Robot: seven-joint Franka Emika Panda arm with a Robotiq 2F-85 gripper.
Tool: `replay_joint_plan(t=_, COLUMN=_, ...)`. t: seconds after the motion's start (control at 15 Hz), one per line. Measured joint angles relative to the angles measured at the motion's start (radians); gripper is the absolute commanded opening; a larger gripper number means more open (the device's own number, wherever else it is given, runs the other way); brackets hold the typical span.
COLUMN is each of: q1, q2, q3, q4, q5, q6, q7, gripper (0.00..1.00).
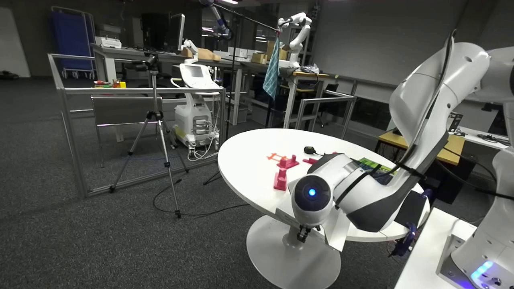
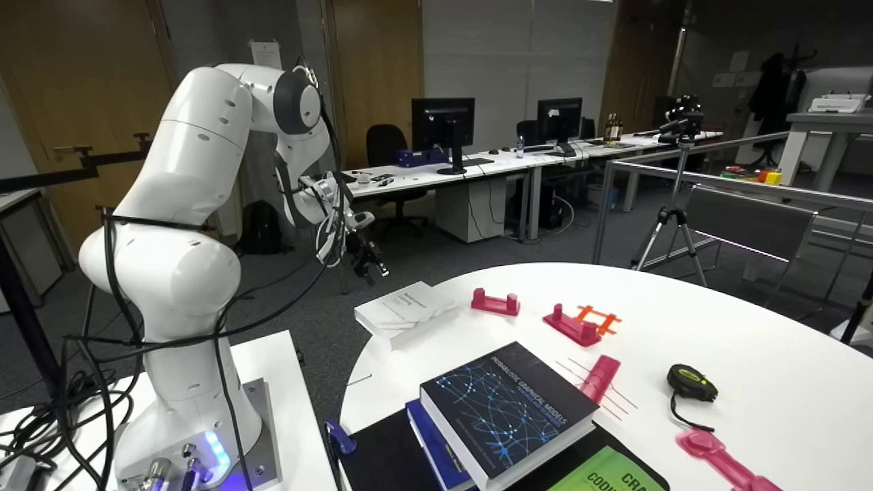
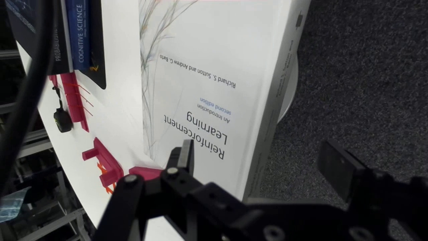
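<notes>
My gripper (image 3: 262,157) is open with nothing between its fingers. In the wrist view, one finger lies over the cover of a thick white book (image 3: 214,43) titled "Reinforcement Learning". The other finger is out past the spine, over the dark carpet. The book lies flat and its spine side juts beyond the table edge. The gripper also shows in both exterior views (image 1: 303,235) (image 2: 377,274), near the book's outer corner. The white book (image 2: 409,310) is partly hidden by the arm in an exterior view (image 1: 337,230). I cannot tell whether a finger touches it.
The round white table (image 2: 771,341) bears a dark book (image 2: 511,409) on a blue book (image 2: 436,443), and a green book (image 2: 607,470). Pink parts (image 2: 495,303) (image 2: 573,329) (image 2: 600,378), an orange piece (image 2: 600,319) and a tape measure (image 2: 692,382) lie around. A blue clamp (image 2: 339,436) grips the edge.
</notes>
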Motion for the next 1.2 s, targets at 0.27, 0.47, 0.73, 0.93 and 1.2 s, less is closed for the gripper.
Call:
replay_joint_plan(t=0.27, q1=0.058, q2=0.074, q3=-0.041, q4=0.053, q5=-0.002, q6=-0.048, q7=0.013, gripper=1.0)
replay_joint_plan(t=0.47, q1=0.09, q2=0.12, q3=-0.064, q4=0.084, q5=-0.002, q6=-0.092, q7=0.014, gripper=1.0)
replay_joint_plan(t=0.73, q1=0.121, q2=0.164, q3=-0.091, q4=0.12, q5=-0.004, q6=-0.135, q7=0.014, gripper=1.0)
replay_joint_plan(t=0.93, q1=0.142, q2=0.193, q3=-0.108, q4=0.148, q5=-0.021, q6=-0.163, q7=0.014, gripper=1.0)
replay_joint_plan(t=1.2, q1=0.166, q2=0.229, q3=-0.123, q4=0.184, q5=-0.042, q6=-0.21, q7=0.014, gripper=1.0)
